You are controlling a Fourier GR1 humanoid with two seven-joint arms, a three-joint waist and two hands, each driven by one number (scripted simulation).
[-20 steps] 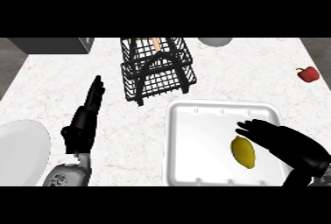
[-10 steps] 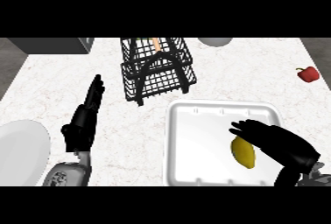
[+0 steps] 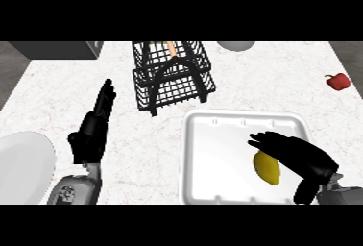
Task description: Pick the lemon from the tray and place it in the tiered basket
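Right hand (image 3: 294,156) shifted leftward onto lemon (image 3: 268,168), fingers spread, not yet clamped; lemon beneath its fingertips in tray (image 3: 212,158); grasp, lift, tiered basket (image 3: 172,77) placement outstanding.

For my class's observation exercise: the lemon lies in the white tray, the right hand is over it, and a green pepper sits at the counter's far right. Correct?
One detail is wrong: the pepper is red, not green, as the head view shows. The lemon does lie in the white tray, with the right hand over it.
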